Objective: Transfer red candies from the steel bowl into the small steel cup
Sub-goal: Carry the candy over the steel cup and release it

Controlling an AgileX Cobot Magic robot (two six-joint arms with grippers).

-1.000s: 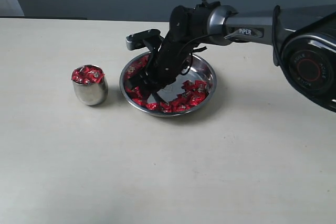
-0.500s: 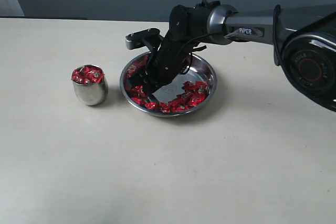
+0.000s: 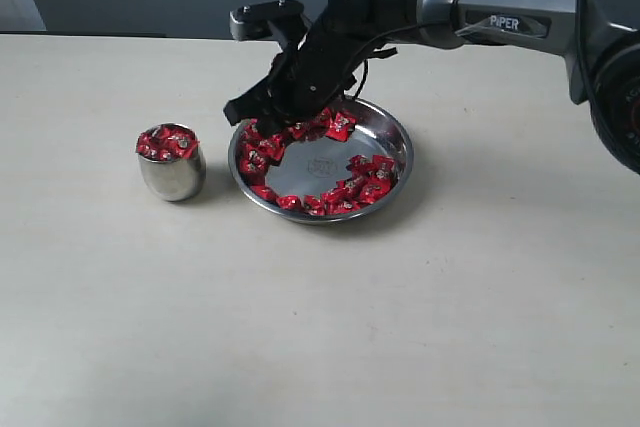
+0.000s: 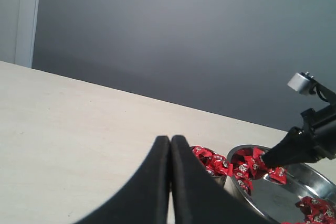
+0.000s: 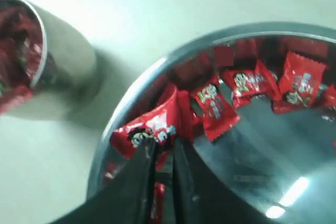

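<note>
The steel bowl point(image 3: 402, 159) sits mid-table with red candies point(image 3: 362, 185) strewn round its inside. My right gripper point(image 3: 250, 111) hangs just above the bowl's left rim. In the right wrist view this gripper point(image 5: 164, 143) is shut on one red candy point(image 5: 152, 128), pinched at the fingertips over the bowl's rim point(image 5: 131, 98). Left of the bowl stands the small steel cup point(image 3: 172, 177), heaped with red candies point(image 3: 167, 141); the cup point(image 5: 68, 72) also shows in the right wrist view. My left gripper point(image 4: 170, 140) is shut with nothing in it, well above the table and looking toward the cup's candies point(image 4: 211, 159).
The right arm point(image 3: 470, 7) reaches in from the upper right above the bowl's back edge. A grey wall runs behind the table's far edge. Bare beige tabletop point(image 3: 300, 327) stretches in front of the cup and bowl.
The right gripper closed among the candies at the bowl's left side, then rose up and to the left with a red candy between its fingers. The cup and bowl stayed put.
</note>
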